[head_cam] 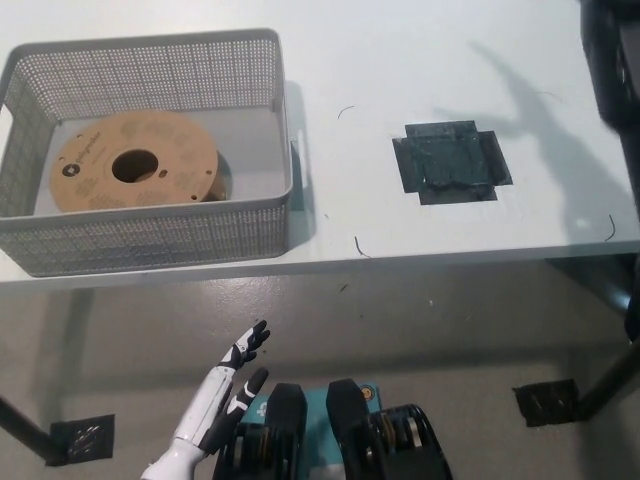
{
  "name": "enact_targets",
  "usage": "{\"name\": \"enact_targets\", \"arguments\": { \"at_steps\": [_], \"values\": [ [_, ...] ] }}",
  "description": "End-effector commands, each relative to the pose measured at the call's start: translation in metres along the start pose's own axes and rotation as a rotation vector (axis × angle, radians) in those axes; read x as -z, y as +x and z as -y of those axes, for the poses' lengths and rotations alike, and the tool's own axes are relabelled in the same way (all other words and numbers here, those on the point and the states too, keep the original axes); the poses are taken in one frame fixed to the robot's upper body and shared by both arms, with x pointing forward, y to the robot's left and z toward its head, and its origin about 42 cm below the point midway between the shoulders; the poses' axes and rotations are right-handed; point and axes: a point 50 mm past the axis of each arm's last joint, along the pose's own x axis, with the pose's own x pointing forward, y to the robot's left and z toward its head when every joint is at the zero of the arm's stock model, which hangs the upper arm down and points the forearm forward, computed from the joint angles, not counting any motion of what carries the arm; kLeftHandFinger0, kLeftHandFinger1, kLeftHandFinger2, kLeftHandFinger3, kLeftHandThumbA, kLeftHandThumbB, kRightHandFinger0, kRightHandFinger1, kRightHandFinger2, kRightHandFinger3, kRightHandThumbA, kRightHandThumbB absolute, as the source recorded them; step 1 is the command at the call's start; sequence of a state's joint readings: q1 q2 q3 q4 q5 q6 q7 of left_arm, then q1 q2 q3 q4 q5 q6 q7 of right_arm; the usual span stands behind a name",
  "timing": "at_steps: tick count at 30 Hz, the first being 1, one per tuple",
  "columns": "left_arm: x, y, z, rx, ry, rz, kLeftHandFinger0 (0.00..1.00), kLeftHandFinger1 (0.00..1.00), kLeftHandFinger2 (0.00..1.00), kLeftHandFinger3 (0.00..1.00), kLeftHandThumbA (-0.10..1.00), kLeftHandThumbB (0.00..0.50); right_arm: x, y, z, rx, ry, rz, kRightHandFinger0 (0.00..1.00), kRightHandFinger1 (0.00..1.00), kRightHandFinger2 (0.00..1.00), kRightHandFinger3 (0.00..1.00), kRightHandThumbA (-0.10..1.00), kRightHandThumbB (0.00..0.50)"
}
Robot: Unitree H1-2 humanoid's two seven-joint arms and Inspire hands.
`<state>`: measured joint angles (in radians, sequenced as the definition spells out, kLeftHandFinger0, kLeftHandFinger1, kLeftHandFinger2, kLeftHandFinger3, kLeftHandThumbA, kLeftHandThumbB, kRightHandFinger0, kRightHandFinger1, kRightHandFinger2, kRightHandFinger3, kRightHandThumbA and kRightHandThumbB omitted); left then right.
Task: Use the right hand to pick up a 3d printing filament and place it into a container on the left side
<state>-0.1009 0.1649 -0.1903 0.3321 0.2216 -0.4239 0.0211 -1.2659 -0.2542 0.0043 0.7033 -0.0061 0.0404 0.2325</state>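
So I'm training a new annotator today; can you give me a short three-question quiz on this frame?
1. True or false: the filament spool lies flat inside the mesh basket.
2. What is stuck to the table right of the basket? A) dark tape patch B) red cup C) scissors
3. Fill in: the white left hand hangs below the table edge with its fingers ____.

Key: 1 true; 2 A, the dark tape patch; 3 apart.

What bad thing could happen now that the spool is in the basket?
The spool lies flat on the basket floor, so it is unlikely to slip or rock. The basket sits near the table edge, so a bump from the black arm at the right could push it off.
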Motion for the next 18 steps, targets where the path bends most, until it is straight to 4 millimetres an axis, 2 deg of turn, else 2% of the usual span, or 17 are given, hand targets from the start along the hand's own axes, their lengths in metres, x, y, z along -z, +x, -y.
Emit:
{"name": "enact_targets", "arguments": {
  "at_steps": [1, 2, 5, 12, 14, 15, 18],
  "values": [
    [-0.010, 0.006, -0.001, -0.021, 0.000, 0.073, 1.00, 1.00, 1.00, 1.00, 1.00, 0.206, -0.139, -0.111, 0.007, -0.047, -0.186, 0.570, 1.00, 1.00, 1.00, 1.00, 1.00, 0.430],
    [-0.010, 0.006, -0.001, -0.021, -0.001, 0.073, 1.00, 1.00, 1.00, 1.00, 1.00, 0.210, -0.141, -0.125, 0.000, -0.059, -0.191, 0.605, 1.00, 1.00, 1.00, 1.00, 1.00, 0.432],
    [-0.009, 0.005, -0.001, -0.023, -0.003, 0.068, 1.00, 1.00, 1.00, 1.00, 1.00, 0.215, -0.144, -0.148, -0.014, -0.074, -0.207, 0.676, 1.00, 1.00, 1.00, 1.00, 1.00, 0.418],
    [-0.008, 0.005, 0.003, -0.031, -0.027, 0.062, 1.00, 1.00, 1.00, 1.00, 1.00, 0.229, -0.160, -0.205, -0.047, -0.099, -0.173, 0.823, 1.00, 1.00, 1.00, 1.00, 1.00, 0.478],
    [-0.008, 0.005, 0.003, -0.035, -0.022, 0.064, 1.00, 1.00, 1.00, 1.00, 1.00, 0.237, -0.161, -0.215, -0.055, -0.114, -0.118, 0.842, 1.00, 1.00, 1.00, 1.00, 1.00, 0.465],
    [-0.009, 0.005, 0.003, -0.036, -0.021, 0.065, 1.00, 1.00, 1.00, 1.00, 1.00, 0.238, -0.161, -0.219, -0.057, -0.121, -0.110, 0.848, 1.00, 1.00, 1.00, 1.00, 1.00, 0.435],
    [-0.009, 0.006, 0.004, -0.039, -0.025, 0.067, 1.00, 1.00, 1.00, 1.00, 1.00, 0.250, -0.160, -0.240, -0.069, -0.105, -0.099, 0.856, 1.00, 1.00, 1.00, 1.00, 1.00, 0.442]
  ]
}}
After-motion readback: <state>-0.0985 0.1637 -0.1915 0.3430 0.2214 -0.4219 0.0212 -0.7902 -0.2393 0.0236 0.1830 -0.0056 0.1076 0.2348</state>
